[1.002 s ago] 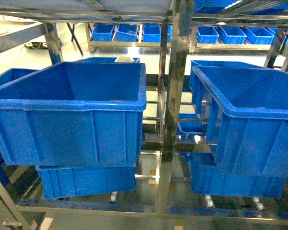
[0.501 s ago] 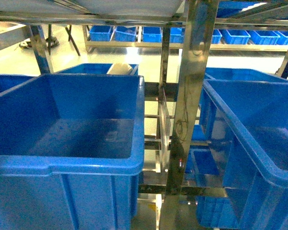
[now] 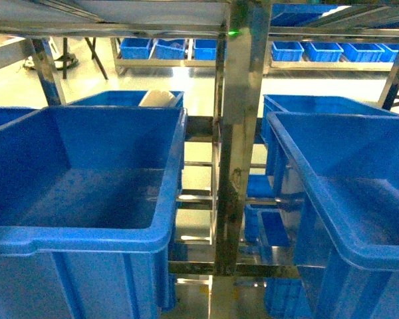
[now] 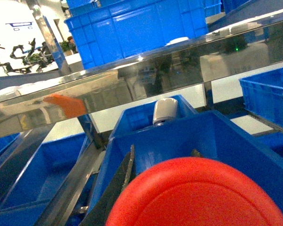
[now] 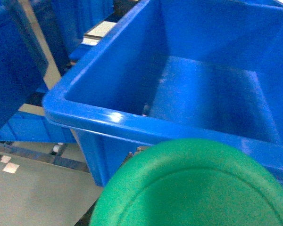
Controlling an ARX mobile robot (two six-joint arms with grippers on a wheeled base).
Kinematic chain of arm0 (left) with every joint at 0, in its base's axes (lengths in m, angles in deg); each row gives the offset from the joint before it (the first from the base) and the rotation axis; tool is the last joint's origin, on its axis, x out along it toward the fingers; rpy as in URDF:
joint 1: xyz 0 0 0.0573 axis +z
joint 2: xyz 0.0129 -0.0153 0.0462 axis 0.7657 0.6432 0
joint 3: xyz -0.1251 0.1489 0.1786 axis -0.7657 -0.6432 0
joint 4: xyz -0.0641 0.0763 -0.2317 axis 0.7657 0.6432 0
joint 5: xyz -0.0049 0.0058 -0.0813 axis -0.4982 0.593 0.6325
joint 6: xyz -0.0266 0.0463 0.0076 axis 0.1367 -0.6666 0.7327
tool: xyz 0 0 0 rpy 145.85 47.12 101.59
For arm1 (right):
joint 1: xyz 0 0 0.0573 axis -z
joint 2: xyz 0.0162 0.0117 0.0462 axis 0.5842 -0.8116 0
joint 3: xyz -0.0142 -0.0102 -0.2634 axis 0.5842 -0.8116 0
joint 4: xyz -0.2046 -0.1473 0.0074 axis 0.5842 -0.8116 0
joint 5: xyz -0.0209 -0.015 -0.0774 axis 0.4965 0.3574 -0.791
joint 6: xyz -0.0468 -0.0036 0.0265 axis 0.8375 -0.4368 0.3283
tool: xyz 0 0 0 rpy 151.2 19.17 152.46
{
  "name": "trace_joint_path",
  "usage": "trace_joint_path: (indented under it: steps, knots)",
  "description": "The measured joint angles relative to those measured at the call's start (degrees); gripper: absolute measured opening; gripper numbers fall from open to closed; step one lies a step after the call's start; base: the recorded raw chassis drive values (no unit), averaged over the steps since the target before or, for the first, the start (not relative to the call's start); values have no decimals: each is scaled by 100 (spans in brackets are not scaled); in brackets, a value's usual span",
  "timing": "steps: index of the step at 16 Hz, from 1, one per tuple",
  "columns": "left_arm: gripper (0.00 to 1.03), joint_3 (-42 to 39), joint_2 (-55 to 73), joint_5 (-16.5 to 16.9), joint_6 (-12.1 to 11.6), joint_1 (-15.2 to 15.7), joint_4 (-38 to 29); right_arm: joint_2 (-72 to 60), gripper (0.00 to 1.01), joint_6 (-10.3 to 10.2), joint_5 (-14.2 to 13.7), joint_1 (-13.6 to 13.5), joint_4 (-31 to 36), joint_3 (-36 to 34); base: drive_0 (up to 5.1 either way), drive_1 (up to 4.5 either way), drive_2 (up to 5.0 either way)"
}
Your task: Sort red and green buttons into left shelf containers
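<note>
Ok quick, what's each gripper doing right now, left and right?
Left: holding the red button.
Right: holding the green button.

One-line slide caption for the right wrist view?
Green button cap fills the foreground below the rim of a deep blue bin.
</note>
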Motion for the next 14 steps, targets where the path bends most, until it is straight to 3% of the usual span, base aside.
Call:
trace_joint_path:
  steps: [6, 8, 9, 11, 14]
  knots:
    - [26, 0, 0, -7, 0, 9, -20, -2, 27, -17, -7, 2, 2, 0, 0, 0, 0]
    - [26, 0, 0, -2, 0, 2, -22, -553, 27, 72, 98, 15, -116, 833, 0, 0, 0]
    - [26, 0, 0, 0, 0, 0, -20, -1174, 27, 170, 164, 273, -186, 1458, 0, 0, 0]
    - [26, 0, 0, 0, 0, 0, -20, -1976, 27, 273, 334, 708, -111, 1790, 0, 0, 0]
    - [26, 0, 0, 2, 0, 0, -22, -3163, 27, 581, 505, 1193, -63, 2365, 0, 0, 0]
